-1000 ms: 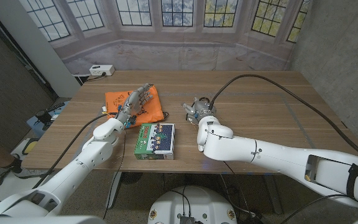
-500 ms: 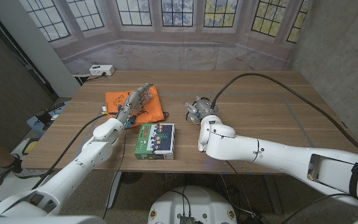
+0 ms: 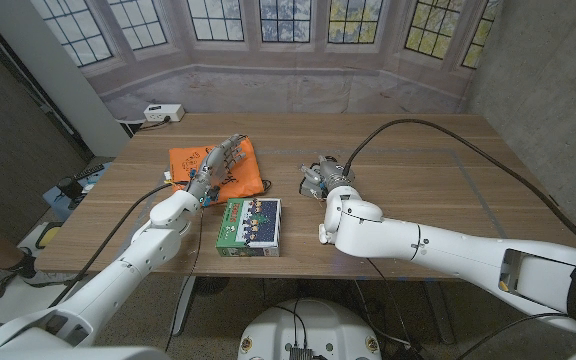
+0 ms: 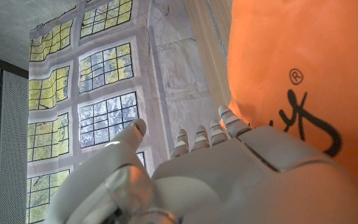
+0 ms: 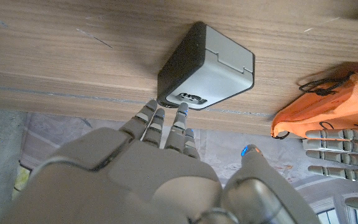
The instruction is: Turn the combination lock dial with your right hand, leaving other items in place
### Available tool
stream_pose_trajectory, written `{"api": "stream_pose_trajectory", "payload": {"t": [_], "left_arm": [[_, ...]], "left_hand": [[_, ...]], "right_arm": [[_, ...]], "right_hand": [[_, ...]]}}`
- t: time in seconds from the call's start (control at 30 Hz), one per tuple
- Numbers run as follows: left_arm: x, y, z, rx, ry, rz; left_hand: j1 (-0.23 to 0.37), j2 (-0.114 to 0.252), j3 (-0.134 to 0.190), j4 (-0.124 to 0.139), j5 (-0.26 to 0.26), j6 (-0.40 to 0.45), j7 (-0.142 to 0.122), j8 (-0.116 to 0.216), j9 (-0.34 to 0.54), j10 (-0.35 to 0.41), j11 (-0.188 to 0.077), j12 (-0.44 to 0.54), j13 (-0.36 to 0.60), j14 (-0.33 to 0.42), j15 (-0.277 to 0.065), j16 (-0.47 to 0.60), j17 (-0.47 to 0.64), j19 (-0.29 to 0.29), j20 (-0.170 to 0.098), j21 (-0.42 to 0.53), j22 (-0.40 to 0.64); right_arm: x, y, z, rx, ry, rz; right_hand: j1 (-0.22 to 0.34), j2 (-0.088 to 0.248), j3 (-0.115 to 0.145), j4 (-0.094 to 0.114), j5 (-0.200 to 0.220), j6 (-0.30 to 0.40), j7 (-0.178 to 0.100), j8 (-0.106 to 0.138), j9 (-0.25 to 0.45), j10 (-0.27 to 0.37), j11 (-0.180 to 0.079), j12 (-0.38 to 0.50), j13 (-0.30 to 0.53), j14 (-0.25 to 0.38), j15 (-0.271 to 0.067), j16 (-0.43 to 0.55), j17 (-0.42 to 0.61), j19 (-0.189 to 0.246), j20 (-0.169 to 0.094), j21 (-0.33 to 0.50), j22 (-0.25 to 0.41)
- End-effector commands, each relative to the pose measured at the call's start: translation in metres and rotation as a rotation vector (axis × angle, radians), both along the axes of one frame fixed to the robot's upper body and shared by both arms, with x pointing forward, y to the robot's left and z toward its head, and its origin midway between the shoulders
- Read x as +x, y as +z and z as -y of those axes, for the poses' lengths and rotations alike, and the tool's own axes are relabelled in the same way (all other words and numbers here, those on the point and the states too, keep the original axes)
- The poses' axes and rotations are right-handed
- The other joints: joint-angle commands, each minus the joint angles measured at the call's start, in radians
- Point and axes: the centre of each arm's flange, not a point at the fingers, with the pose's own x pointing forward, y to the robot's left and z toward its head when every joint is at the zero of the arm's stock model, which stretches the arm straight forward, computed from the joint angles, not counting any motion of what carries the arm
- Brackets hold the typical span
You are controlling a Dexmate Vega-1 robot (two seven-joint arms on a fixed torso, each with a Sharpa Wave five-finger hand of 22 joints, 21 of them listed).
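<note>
- The table [image 3: 438, 190] is wooden.
- An orange bag [image 3: 228, 170] lies far left, with the left hand [image 3: 220, 160] over it, fingers apart, gripping nothing.
- A green box [image 3: 249, 224] sits near the front edge.
- The right hand [image 3: 320, 176] is at mid-table; its fingertips [image 5: 180, 113] touch the lock [image 5: 207, 67], clasping nothing. Only the right wrist view shows the lock's grey face and dials.

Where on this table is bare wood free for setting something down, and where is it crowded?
Free: the table's right half, beyond the right robot hand and its cable. Crowded: the left-centre, where the orange bag, the left robot hand, the green box and the lock box cluster.
</note>
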Motion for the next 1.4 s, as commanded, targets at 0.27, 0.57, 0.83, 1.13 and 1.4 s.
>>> {"api": "stream_pose_trajectory", "payload": {"t": [0.27,0.57,0.83,1.13,1.4], "left_arm": [[-0.003,-0.001,-0.004,-0.003,0.012,0.001],[-0.002,0.0,-0.004,0.003,0.009,-0.002],[0.0,0.0,-0.003,0.003,0.004,-0.003],[0.0,-0.002,-0.003,0.005,0.002,-0.005],[-0.001,-0.003,-0.006,0.005,0.003,-0.007]], "left_hand": [[0.01,0.001,0.002,-0.007,0.006,0.001,-0.002,0.004,0.004,0.007,0.001,-0.001,0.006,0.004,0.004,0.001,0.003,0.007,0.002,-0.003,0.004],[0.01,0.001,0.002,-0.008,0.006,0.001,-0.001,0.004,0.004,0.007,0.001,-0.001,0.006,0.004,0.004,0.001,0.003,0.007,0.002,-0.003,0.004],[0.01,0.001,0.001,-0.008,0.006,0.0,-0.001,0.004,0.004,0.007,0.002,-0.002,0.006,0.004,0.003,0.001,0.003,0.008,0.002,-0.003,0.004],[0.01,0.001,0.001,-0.008,0.006,0.001,-0.001,0.004,0.004,0.008,0.002,-0.001,0.006,0.004,0.004,0.001,0.004,0.008,0.002,-0.004,0.004],[0.011,0.001,0.001,-0.009,0.006,-0.001,-0.002,0.004,0.004,0.008,0.001,-0.001,0.006,0.005,0.003,0.001,0.003,0.008,0.003,-0.004,0.004]], "right_arm": [[0.011,-0.006,0.003,-0.001,-0.004,-0.011],[0.013,-0.007,0.004,0.004,-0.007,-0.013],[0.011,-0.01,0.003,0.011,-0.009,-0.015],[0.008,-0.016,0.001,0.024,-0.012,-0.021],[0.007,-0.02,-0.003,0.03,-0.012,-0.024]], "right_hand": [[0.013,0.007,0.009,0.0,0.006,0.004,-0.004,0.002,0.002,0.007,0.0,0.003,0.002,0.009,0.001,0.0,0.002,0.008,-0.003,0.005,0.001],[0.013,0.006,0.009,0.0,0.006,0.005,-0.004,0.003,0.002,0.009,0.0,0.003,0.002,0.011,0.0,0.0,0.002,0.009,-0.003,0.005,0.001],[0.013,0.006,0.01,0.0,0.006,0.007,-0.004,0.003,0.002,0.008,-0.003,0.003,0.002,0.012,0.0,0.0,0.002,0.01,-0.003,0.005,0.001],[0.013,0.006,0.011,0.0,0.006,0.007,-0.004,0.003,0.002,0.009,-0.002,0.003,0.002,0.012,-0.002,-0.001,0.002,0.011,-0.004,0.004,0.001],[0.013,0.006,0.012,0.001,0.006,0.008,-0.005,0.003,0.002,0.017,-0.001,0.006,0.002,0.014,-0.003,0.0,0.002,0.011,-0.004,0.004,0.001]]}}
